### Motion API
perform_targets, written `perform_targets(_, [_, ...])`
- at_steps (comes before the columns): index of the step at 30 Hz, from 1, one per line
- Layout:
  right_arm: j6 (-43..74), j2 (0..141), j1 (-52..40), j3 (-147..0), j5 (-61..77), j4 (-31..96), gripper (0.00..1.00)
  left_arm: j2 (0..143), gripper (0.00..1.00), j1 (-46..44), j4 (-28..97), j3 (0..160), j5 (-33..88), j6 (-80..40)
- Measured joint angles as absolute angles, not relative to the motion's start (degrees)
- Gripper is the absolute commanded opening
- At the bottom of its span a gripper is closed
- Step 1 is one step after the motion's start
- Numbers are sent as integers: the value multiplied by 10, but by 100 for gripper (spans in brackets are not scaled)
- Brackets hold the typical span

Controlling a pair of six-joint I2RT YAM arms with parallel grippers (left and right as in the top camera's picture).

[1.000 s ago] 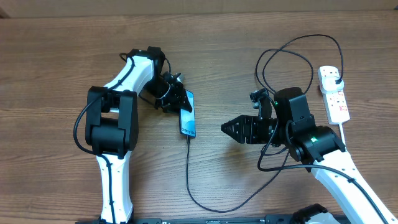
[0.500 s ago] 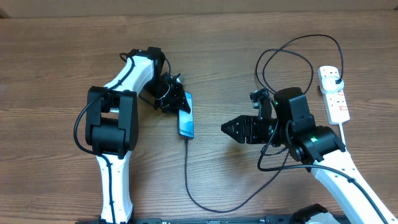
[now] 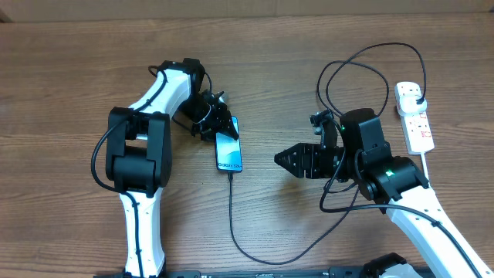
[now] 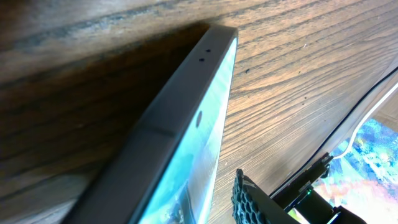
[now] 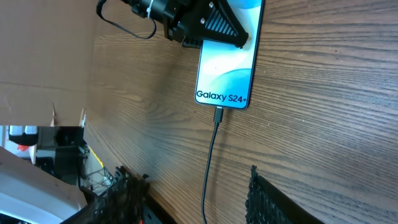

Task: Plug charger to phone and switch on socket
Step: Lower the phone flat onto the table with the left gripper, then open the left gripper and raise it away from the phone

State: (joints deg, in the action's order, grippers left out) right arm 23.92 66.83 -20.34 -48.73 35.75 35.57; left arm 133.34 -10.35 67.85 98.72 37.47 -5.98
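Presently, by view:

- Phone (image 3: 228, 148): lies screen-up on the wooden table (image 3: 62, 77), left of centre. The overhead and right wrist views show the "Galaxy S24+" text near the lower edge of the phone (image 5: 227, 68).
- Charger (image 3: 232, 208): overhead shows the thin black cable running from the phone's near end, looping right and up to the socket (image 3: 414, 116). Its white plug sits in the socket's far end. The right wrist view shows the connector of the charger (image 5: 210, 162) seated in the phone's port.
- Left gripper (image 3: 214, 123): part open at the phone's far end. The right wrist view shows the left gripper (image 5: 217, 28) with one finger across the screen. The left wrist view shows the phone (image 4: 186, 124) edge-on, with shadow beneath it and one textured finger (image 4: 249, 200) beside the glass.
- Right gripper (image 3: 279, 160): hangs right of the phone, touching nothing. Overhead it looks like one dark wedge. Its own wrist view shows the right gripper (image 5: 186, 171) spread wide.
- Socket: white strip at the table's right edge, well apart from both grippers. The switch positions are too small to read.
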Motion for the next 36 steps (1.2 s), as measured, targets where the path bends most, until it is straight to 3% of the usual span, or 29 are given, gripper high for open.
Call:
perform_targets(13, [240,668,-203,-487,358,356,56,1331,53,-104,686,988,366,-60])
perform_targets(36, [236,668,-203,-487,357,361,56,1319,62,-104,703,993,289,-61])
